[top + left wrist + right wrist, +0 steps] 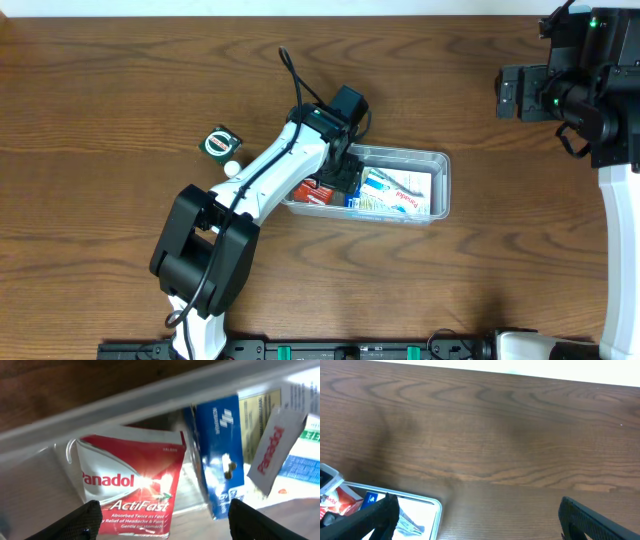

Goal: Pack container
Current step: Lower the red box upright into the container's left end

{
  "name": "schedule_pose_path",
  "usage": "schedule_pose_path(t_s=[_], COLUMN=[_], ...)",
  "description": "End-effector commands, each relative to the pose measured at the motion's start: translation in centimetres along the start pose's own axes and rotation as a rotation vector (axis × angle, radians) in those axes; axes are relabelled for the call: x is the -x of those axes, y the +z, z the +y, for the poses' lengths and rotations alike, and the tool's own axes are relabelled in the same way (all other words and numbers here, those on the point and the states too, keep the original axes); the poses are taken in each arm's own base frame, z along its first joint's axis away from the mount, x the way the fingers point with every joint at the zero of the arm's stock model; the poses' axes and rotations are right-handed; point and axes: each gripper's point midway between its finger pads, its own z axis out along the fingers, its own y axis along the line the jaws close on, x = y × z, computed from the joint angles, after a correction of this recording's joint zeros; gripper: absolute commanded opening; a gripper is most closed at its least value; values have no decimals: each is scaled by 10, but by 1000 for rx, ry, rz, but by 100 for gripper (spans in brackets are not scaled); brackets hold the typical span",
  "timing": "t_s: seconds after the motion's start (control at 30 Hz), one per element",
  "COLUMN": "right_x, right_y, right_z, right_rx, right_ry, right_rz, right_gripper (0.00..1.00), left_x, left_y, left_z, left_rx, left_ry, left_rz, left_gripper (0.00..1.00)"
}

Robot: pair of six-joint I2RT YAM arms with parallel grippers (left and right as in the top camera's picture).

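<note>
A clear plastic container (443, 190) sits near the middle of the wooden tabletop, slightly toward the right edge. The left gripper (165, 512) hangs over the container's left end, its 2 fingers spread wide and holding nothing. Inside lie 1 red Panadol ActiFast box (132, 485), 1 blue box (220, 455) just beside it, and 1 white Panadol sachet (275, 452). The right gripper (479, 510), also spread wide and empty, hovers near the far right corner. A dark green packet (219, 141) lies left of the container.

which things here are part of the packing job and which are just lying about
Job: container, red Panadol box, blue box, white Panadol packet inside it, left end effector
Lying about: green packet, small white item, both outside the container
</note>
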Motion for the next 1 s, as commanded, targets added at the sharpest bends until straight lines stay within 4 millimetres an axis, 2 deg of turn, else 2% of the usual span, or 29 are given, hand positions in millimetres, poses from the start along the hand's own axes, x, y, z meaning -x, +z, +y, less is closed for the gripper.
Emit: schedule_pose_path(t_s=[0.0, 0.17, 0.37, 0.57, 0.97], right_x=[0, 0, 0, 0, 0], right_y=[0, 0, 0, 0, 0], right_z=[-3, -3, -3, -3, -3], right_rx=[-11, -11, -11, -11, -11], right_ry=[20, 20, 20, 20, 20], right_rz=[1, 1, 0, 1, 1], right_gripper=[99, 99, 99, 99, 99], left_x=[0, -5, -7, -6, -15], left_y=[-2, 2, 5, 7, 27], left_z=[8, 27, 39, 40, 36], left_rx=[17, 75, 77, 73, 45], left_ry=[99, 133, 125, 151, 154], left_rz=[12, 35, 41, 43, 109], left_gripper=[82, 82, 82, 82, 82])
